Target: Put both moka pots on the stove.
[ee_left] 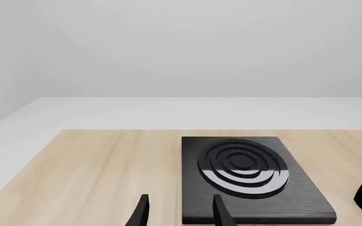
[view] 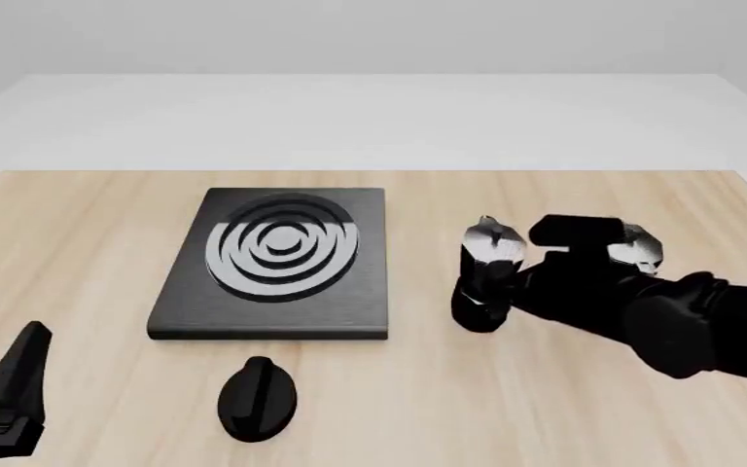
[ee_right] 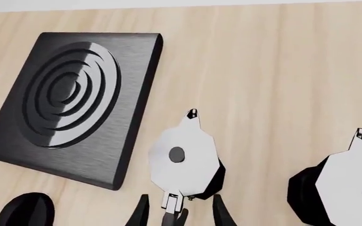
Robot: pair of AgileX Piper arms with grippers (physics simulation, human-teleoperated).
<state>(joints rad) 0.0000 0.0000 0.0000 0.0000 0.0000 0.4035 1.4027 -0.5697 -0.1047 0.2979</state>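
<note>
A pale wood worktop (view: pixel 582 409) stands in a plain white room. The stove (view: pixel 276 263) lies ahead of the left gripper (ee_left: pixel 179 214), jaws wide and empty. The right gripper (ee_right: pixel 179 214), jaws wide, straddles the handle of the nearer moka pot (ee_right: pixel 184 157); the second moka pot (ee_right: pixel 341 188) stands beside it. A black knob (view: pixel 257 397) rests near the stove.

Both moka pots (view: pixel 488 277) (view: pixel 633 251) stand right of the stove (view: pixel 273 265); knob (view: pixel 257 397) before it.

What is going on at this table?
The right arm's tool is closing in on the handle of one moka pot, its fingers open either side. The second moka pot stands beside it on the table. The stove carries nothing yet. The left tool waits open near the stove's front edge.
</note>
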